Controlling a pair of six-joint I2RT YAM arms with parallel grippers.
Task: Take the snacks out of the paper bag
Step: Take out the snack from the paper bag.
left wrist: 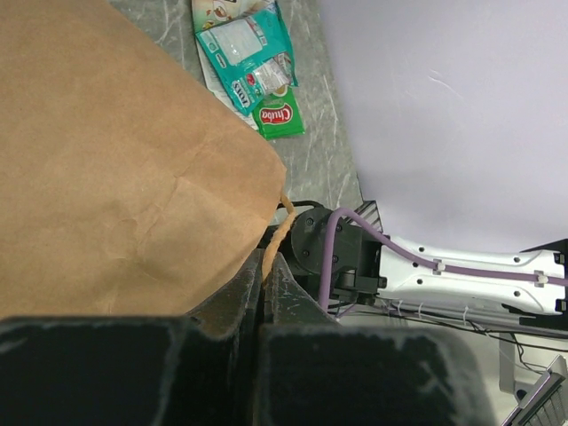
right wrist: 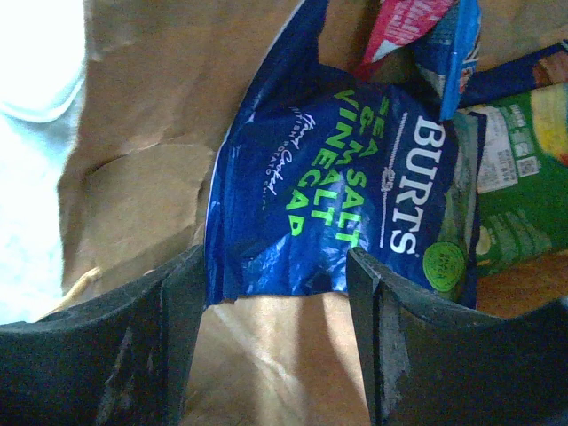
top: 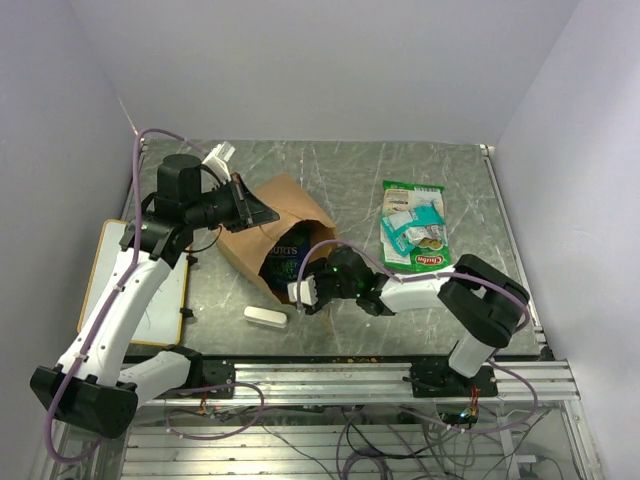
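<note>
As one paper bag (top: 283, 208) lies sideways, one Burts packet (right wrist: 328, 195) inside.

Robot lab test cell, as I read it from here, not a home or shop. Plain white walls (top: 320, 60) box in a grey marbled worktop (top: 340, 170). The left arm (top: 120, 300) and right arm (top: 415, 293) are bolted to bare aluminium rails (top: 330, 385) at the near edge. Loose wiring (top: 370, 440) hangs exposed below the rails. A purple cable (left wrist: 461, 270) is tied along the right arm's white shell.

Brown paper bag (top: 285, 212), blue-and-green snacks (right wrist: 328, 204)
</note>
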